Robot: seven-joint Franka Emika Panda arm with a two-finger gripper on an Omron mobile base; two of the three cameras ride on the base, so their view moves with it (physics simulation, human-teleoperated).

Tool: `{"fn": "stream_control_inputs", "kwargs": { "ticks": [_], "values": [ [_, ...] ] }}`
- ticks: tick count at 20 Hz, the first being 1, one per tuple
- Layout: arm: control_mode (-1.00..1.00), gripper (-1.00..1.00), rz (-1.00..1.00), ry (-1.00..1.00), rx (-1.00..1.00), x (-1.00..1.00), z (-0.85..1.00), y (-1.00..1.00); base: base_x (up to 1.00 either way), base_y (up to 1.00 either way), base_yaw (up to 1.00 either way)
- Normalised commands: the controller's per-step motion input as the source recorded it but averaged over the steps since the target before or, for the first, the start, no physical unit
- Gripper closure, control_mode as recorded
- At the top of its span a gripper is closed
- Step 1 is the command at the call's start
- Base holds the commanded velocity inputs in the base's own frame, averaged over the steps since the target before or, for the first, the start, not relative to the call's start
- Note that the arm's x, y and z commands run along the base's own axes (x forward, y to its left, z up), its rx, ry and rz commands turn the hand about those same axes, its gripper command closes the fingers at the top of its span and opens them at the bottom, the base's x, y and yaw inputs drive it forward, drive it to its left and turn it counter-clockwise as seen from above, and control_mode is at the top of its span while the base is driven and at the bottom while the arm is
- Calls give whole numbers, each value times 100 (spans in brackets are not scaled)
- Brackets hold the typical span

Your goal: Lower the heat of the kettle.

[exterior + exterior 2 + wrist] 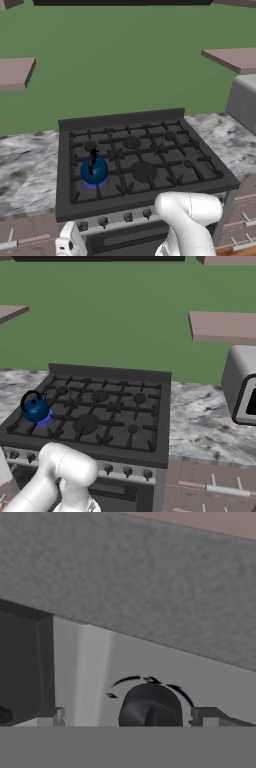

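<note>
I see the kettle [94,170] on the stove's [150,190] front-left burner; the gripper [135,721] spreads wide around a knob [150,706], gripping nothing.

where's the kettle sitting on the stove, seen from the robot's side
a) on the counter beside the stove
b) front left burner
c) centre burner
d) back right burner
b: the blue kettle sits on the front left burner of the stove, nearest the knob row, with a blue flame glowing under it.
</note>
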Motion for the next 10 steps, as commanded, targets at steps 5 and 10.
{"fn": "stream_control_inputs", "kwargs": {
  "ticks": [5,10],
  "values": [
    [-100,100,0,-4,0,6,0,-13,0,0,0],
    [-100,100,0,-3,2,4,0,-17,0,0,0]
  ]
}}
